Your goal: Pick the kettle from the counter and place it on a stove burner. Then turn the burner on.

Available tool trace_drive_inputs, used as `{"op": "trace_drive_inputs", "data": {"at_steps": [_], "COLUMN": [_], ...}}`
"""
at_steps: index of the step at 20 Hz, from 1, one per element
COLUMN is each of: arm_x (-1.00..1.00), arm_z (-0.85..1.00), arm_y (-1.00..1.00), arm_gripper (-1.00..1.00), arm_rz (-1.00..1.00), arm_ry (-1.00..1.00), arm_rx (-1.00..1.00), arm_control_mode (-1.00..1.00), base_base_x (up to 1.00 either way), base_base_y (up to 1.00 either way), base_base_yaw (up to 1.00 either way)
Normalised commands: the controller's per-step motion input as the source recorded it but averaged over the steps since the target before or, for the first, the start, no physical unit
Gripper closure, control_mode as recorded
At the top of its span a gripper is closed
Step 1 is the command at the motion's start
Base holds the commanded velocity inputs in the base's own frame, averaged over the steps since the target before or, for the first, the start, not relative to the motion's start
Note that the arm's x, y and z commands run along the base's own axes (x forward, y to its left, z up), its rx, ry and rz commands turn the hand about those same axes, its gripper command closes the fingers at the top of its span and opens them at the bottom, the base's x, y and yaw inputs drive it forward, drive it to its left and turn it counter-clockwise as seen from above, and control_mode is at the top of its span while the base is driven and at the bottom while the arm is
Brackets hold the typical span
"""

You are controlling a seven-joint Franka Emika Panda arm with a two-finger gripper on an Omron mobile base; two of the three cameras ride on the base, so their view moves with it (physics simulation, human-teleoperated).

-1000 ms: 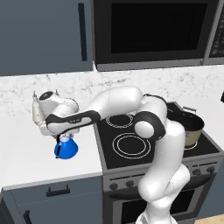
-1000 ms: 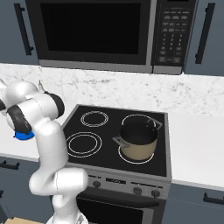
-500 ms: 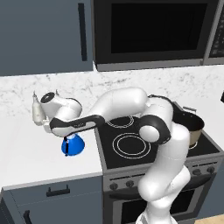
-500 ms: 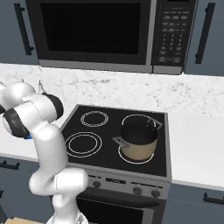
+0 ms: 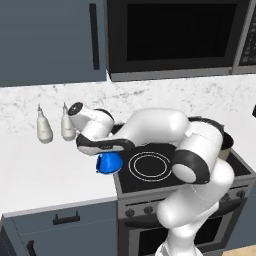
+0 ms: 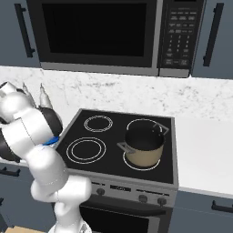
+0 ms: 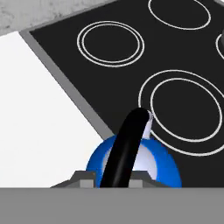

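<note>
kettle [image 5: 109, 163] looks small, rigid and probably light, a smooth blue cone with a pale lid and a black arched handle. its sloped, glossy sides would likely slip between flat pads, so the arch of the handle is the sensible place to take it, near the top of the bow so the body hangs level beneath. a hold off to one side would let it swing or tip.

in the hand view the handle runs up from between the two finger tips of the claw [image 7: 113, 176], which appear closed around it, with the blue body below. from the left base view the kettle hangs under the hand, seemingly lifted clear, right at the edge where the white worktop [image 5: 50, 172] meets the black cooktop [image 6: 118, 145]. it is not yet over the stove burner [image 5: 150, 165], the large double ring just beside it.

the arm reaches forward and bends back to its left in a wide loop, elbow high over the cooktop, wrist turned so the hand points downward. a tan pot [image 6: 143, 146] sits on another ring, well apart from the kettle.
</note>
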Motion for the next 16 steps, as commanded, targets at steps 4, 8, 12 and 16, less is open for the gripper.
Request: {"op": "trace_drive_inputs", "data": {"at_steps": [4, 8, 12, 16], "arm_x": [0.22, 0.29, 0.12, 0.10], "arm_z": [0.01, 0.00, -0.02, 0.00], "arm_y": [-1.00, -1.00, -0.64, -0.05], "arm_gripper": [1.00, 1.00, 1.00, 1.00], "arm_rz": [-0.36, -0.27, -0.12, 0.00], "arm_ry": [0.00, -0.09, -0.11, 0.00], "arm_rx": [0.18, 0.15, 0.01, 0.00], "arm_control_mode": [-1.00, -1.00, -1.00, -1.00], "base_base_x": [0.00, 0.00, 0.00, 0.00], "base_base_y": [0.00, 0.00, 0.00, 0.00], "base_base_yaw": [0.00, 0.00, 0.00, 0.00]}}
